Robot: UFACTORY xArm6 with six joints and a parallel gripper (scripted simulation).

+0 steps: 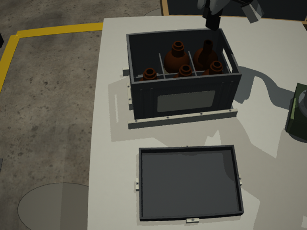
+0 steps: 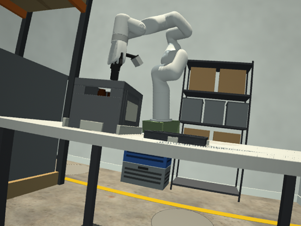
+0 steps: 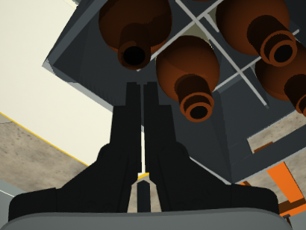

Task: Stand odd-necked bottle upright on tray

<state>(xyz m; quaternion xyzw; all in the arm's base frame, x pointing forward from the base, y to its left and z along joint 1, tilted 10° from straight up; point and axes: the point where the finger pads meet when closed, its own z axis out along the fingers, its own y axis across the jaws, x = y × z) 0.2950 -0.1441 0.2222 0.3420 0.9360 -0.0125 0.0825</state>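
Observation:
My gripper [image 1: 212, 28] [image 2: 114, 79] [image 3: 142, 101] is shut with nothing between its fingers, above the back right rim of the dark crate [image 1: 144, 105] [image 2: 93, 109] [image 3: 201, 142]. Five brown bottles stand in the crate. The back right bottle [image 1: 205, 56] [image 3: 135, 35] has a plain neck without a collar. The back middle bottle [image 1: 176, 61] [image 3: 186, 61] has a collared mouth, as have the front left bottle [image 1: 149, 75], front middle bottle [image 1: 185, 70] and front right bottle [image 1: 216, 67]. Their lower parts are hidden. The dark tray [image 1: 185, 183] [image 2: 156, 136] lies level and empty.
The crate's back left compartment holds no bottle. Thin dividers [image 1: 161, 65] [image 3: 235, 67] separate the compartments. A pale rail [image 1: 182, 118] runs along the crate's front, and small blocks [image 1: 192, 220] flank the tray. The arm's green base [image 1: 296, 114] [image 2: 160, 127] stands at the right.

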